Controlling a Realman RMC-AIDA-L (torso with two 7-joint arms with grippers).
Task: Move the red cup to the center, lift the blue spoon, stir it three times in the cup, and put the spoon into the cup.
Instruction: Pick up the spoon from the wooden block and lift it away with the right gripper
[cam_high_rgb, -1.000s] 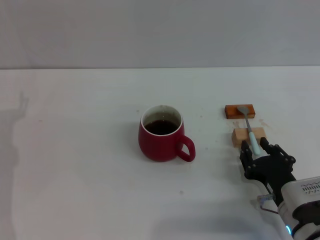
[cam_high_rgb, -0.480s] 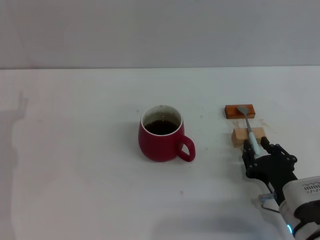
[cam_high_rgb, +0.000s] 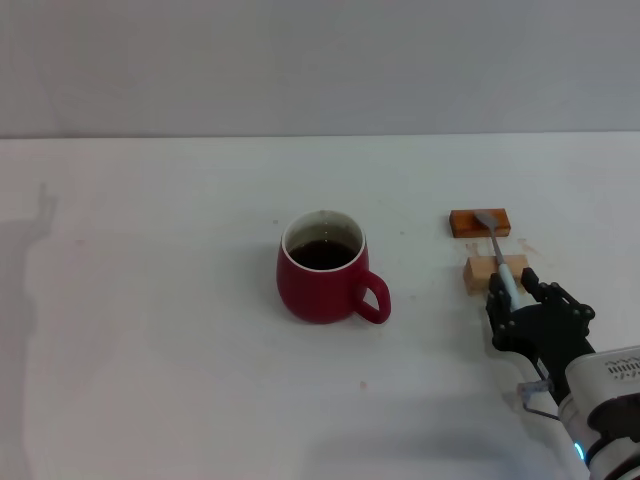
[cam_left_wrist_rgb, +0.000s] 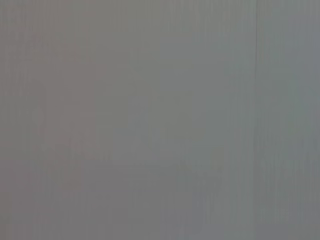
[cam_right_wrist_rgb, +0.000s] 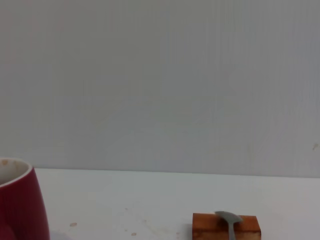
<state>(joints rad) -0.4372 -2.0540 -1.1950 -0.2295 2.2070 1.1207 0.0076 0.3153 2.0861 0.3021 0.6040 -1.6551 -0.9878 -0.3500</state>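
Pale-blue-handled slim metal spoon (cam_high_rgb: 496, 252) bridges two blocks at the rounded dark-red ceramic mug's (cam_high_rgb: 322, 266) three o'clock, grey bowl pointing twelve on the orange-brown block (cam_high_rgb: 480, 222), handle toward six over the pale wooden block (cam_high_rgb: 483, 272). Black right gripper (cam_high_rgb: 524, 306) surrounds the handle tip; whether its fingers have closed is unclear.

red cup (cam_high_rgb: 321, 282): glossy glazed ceramic, white smooth inner rim | blue spoon (cam_high_rgb: 497, 252), just ahead of the right gripper (cam_high_rgb: 512, 297): dull grey metal bowl and neck, smooth pale-blue plastic-looking handle | orange-brown block (cam_high_rgb: 480, 222): lacquered wood look | pale block (cam_high_rgb: 481, 272): raw matt wood | table (cam_high_rgb: 150, 300): matt white | right gripper: matt black plastic
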